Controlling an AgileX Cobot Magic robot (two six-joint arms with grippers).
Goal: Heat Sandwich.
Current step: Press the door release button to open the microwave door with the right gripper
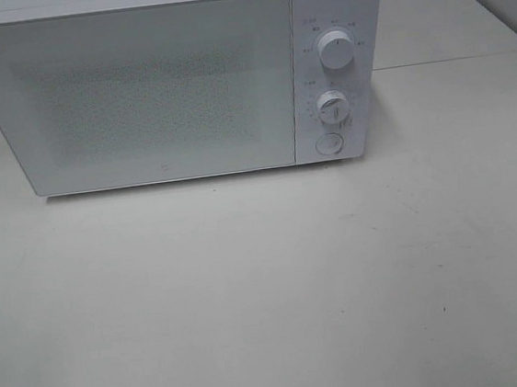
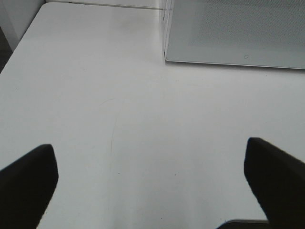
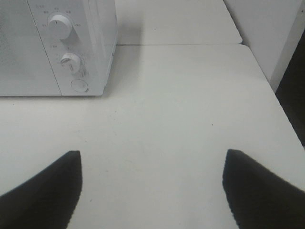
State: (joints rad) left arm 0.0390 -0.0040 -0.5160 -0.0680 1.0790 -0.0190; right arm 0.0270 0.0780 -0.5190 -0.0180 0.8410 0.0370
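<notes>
The sandwich is out of view in all three views. A white microwave [image 1: 164, 83] stands at the back of the table with its door shut; its two knobs [image 1: 336, 48] and a round button [image 1: 329, 143] sit on its right panel. My left gripper [image 2: 150, 183] hovers over bare tabletop in front of the microwave's left corner [image 2: 228, 33], open and empty. My right gripper [image 3: 152, 186] is open and empty too, above the table to the right of the microwave. Neither arm shows in the exterior high view.
The white table [image 1: 269, 294] spreads out in front of the microwave. A seam joins it to a second table [image 1: 443, 17] behind. A wall and a dark gap [image 3: 290, 95] lie past the table's right edge; the left edge [image 2: 19, 43] drops off near a wall.
</notes>
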